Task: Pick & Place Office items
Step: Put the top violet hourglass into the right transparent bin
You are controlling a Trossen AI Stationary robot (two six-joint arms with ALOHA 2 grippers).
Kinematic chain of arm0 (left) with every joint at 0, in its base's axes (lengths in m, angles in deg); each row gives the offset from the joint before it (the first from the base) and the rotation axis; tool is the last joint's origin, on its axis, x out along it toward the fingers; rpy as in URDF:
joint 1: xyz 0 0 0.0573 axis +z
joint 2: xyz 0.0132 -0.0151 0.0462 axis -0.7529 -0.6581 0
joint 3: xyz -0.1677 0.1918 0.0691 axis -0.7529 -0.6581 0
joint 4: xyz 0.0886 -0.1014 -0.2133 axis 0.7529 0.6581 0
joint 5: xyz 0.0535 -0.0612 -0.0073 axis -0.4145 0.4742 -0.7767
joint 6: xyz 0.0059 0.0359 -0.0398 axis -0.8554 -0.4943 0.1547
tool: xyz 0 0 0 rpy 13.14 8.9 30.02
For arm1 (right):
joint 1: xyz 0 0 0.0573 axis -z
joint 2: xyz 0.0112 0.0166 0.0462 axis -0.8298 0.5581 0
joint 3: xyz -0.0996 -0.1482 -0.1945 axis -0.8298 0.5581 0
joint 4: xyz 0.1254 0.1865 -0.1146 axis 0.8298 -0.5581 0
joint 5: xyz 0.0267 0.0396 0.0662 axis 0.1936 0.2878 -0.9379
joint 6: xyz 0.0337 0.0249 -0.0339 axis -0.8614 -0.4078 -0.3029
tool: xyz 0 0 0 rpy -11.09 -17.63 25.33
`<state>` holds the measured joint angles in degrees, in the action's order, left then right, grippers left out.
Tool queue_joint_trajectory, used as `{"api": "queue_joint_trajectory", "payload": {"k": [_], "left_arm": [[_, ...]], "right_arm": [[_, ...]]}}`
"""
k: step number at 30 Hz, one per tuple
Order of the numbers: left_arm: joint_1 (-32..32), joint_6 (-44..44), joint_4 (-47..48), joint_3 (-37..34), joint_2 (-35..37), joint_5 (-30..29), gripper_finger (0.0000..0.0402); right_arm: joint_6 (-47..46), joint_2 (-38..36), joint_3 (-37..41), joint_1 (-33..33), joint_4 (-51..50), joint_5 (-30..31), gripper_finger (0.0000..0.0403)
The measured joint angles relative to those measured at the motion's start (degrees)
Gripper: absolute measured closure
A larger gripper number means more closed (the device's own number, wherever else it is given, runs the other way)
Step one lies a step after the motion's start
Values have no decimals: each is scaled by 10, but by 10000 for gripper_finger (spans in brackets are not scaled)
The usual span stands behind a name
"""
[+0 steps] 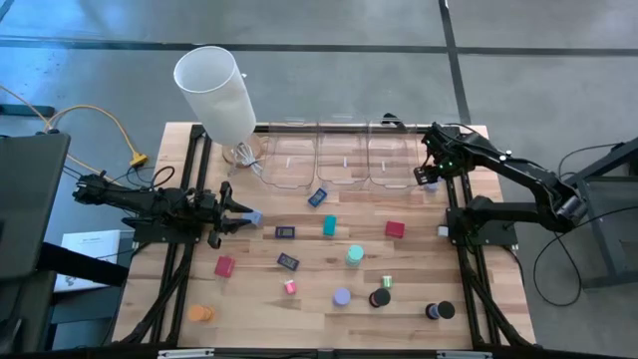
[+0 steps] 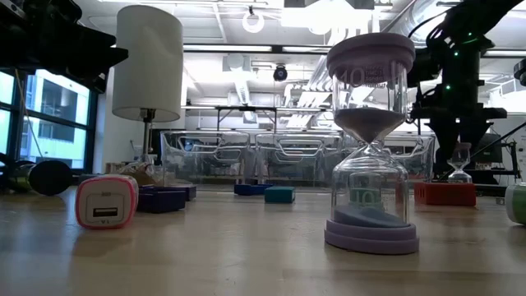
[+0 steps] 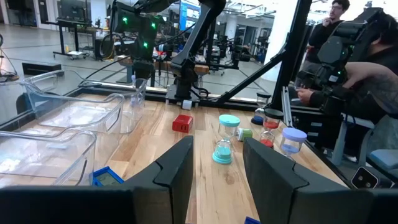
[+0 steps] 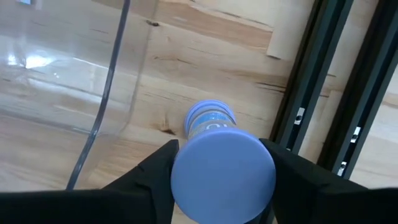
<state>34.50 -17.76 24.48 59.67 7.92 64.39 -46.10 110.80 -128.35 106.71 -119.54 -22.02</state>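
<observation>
Gripping, right gripper [image 4: 222, 180]: fingers clamped on a blue sand timer [image 4: 222, 163], just beside the rightmost clear bin [image 1: 395, 160], far right of table [image 1: 249, 299].
Waiting, left gripper [image 1: 239, 214]: raised at left edge, fingers apart, nothing between.
Scattered pieces: red block [image 1: 395, 228], teal timer [image 1: 355, 254], mid-table.

Bright overhead light — glare on bins [image 1: 344, 160].

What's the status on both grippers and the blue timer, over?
Right gripper around blue hourglass beside rightmost bin, grip unconfirmed. Left gripper open, idle at table's left. Nothing blocking.
</observation>
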Motion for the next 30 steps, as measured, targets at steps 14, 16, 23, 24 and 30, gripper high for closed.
{"api": "queue_joint_trajectory", "payload": {"k": [14, 16, 23, 24, 30], "left_arm": [[0, -12, 0, 0, 0, 0, 266], [0, -14, 0, 0, 0, -3, 266], [0, -36, -14, 0, 0, -24, 266], [0, -41, -19, 0, 0, -24, 266], [0, -60, -32, 0, 0, -24, 266]], "right_arm": [[13, 0, -30, 0, -34, 21, 217], [23, 0, -50, -2, -50, 26, 217], [26, 0, -184, -19, -126, 48, 217], [26, 0, -206, -22, -135, 49, 217], [39, 24, -333, -49, -135, 48, 216]]}}
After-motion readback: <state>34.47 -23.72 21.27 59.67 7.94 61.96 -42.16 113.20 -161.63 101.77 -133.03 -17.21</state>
